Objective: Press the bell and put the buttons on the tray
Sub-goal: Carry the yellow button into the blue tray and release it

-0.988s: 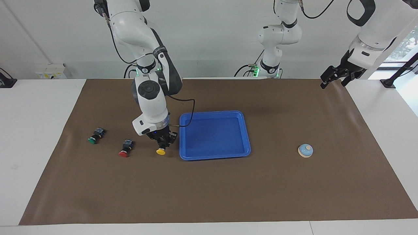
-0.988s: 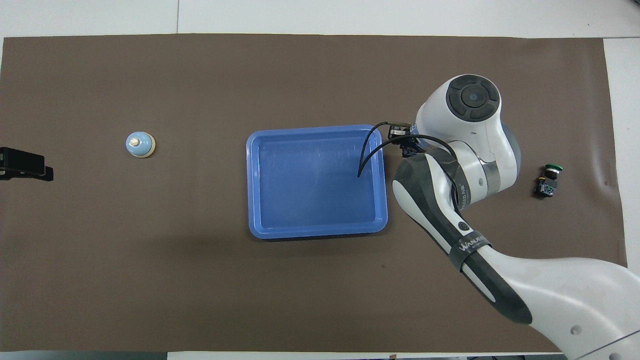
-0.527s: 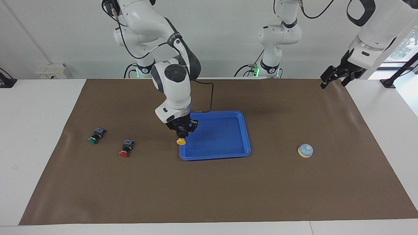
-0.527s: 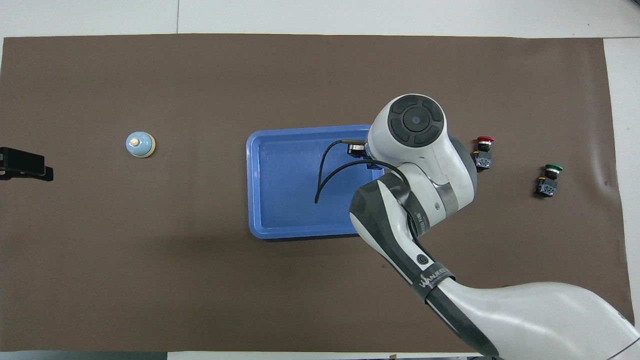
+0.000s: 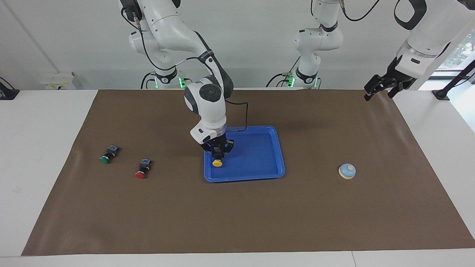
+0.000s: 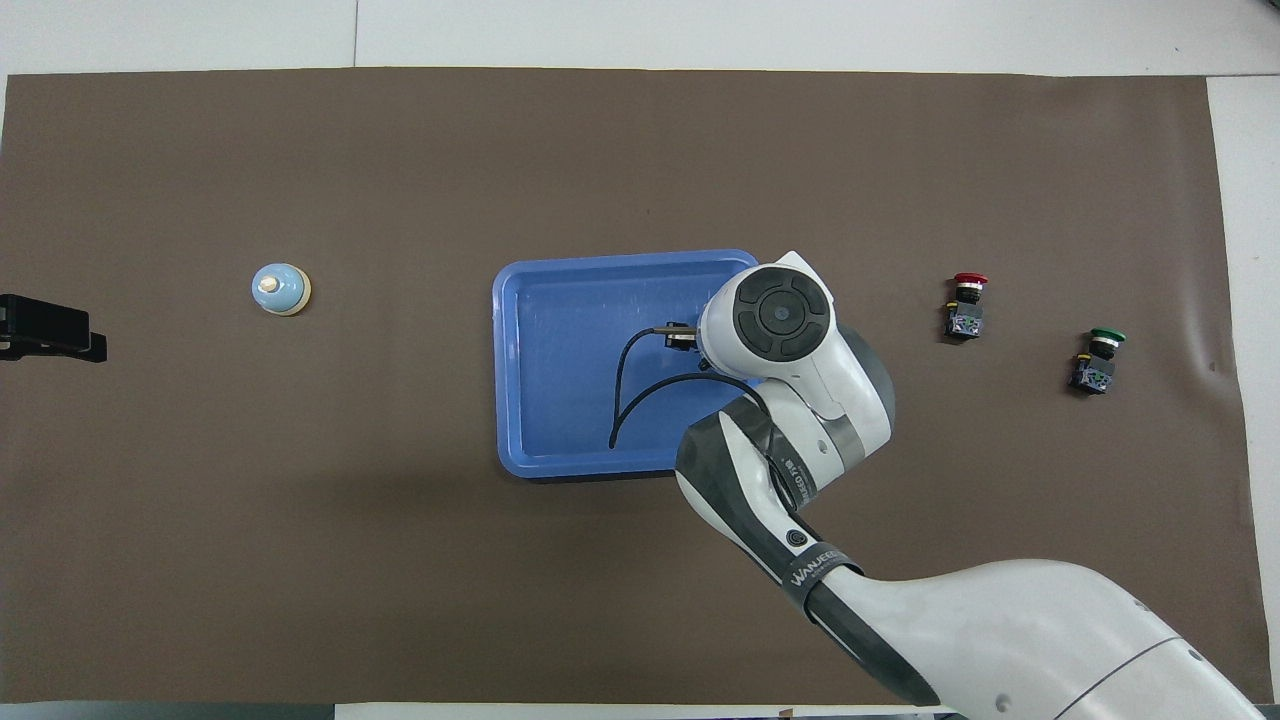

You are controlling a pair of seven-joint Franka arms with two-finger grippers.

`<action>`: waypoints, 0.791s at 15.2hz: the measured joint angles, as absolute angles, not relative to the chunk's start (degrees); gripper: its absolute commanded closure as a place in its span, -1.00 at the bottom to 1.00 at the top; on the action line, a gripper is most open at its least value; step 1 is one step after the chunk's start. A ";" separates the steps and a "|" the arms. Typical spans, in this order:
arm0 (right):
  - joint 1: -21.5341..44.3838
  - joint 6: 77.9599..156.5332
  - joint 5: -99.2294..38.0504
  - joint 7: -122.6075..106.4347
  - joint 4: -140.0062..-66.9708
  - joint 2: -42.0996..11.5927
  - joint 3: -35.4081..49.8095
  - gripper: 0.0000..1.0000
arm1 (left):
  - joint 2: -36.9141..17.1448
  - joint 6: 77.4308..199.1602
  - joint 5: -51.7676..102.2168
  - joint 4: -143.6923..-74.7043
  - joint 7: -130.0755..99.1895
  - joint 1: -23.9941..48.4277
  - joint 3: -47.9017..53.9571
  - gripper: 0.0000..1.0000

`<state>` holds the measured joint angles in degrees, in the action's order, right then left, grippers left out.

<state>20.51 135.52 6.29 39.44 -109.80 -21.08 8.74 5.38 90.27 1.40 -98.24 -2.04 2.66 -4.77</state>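
My right gripper is shut on the yellow-capped button and holds it just over the blue tray, above the tray's end toward the right arm. In the overhead view the arm's wrist hides both the gripper and that button over the tray. The red button and the green button lie on the mat toward the right arm's end. The light-blue bell sits toward the left arm's end. My left gripper waits open, raised above the middle of the mat's end edge.
A brown mat covers the table. A black cable loops from the right wrist over the tray. The left arm's base stands at the robots' edge of the table.
The right arm has lifted the yellow button off the mat beside the tray and carried it toward the left arm's end, over the tray. The left arm has not moved.
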 measured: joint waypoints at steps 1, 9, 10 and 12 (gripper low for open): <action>20.76 136.43 6.29 39.44 -110.50 -21.08 8.75 1.00 | 5.38 90.27 1.40 -98.24 -2.04 2.66 -4.77 -1.00; 20.92 136.84 6.29 40.43 -111.95 -20.76 8.73 -1.00 | 5.39 90.27 1.40 -98.24 -2.04 2.66 -4.77 -1.00; 20.93 135.50 6.29 41.20 -111.42 -20.49 8.73 -1.00 | 5.39 90.27 1.40 -98.24 -2.04 2.66 -4.77 -1.00; 20.86 129.99 6.29 41.90 -108.67 -19.40 8.69 -1.00 | 5.39 90.27 1.40 -98.24 -2.04 2.66 -4.77 -1.00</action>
<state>20.86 129.99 6.29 41.90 -108.67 -19.40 8.69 5.39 90.27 1.40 -98.24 -2.04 2.66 -4.77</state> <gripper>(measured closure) 0.026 0.000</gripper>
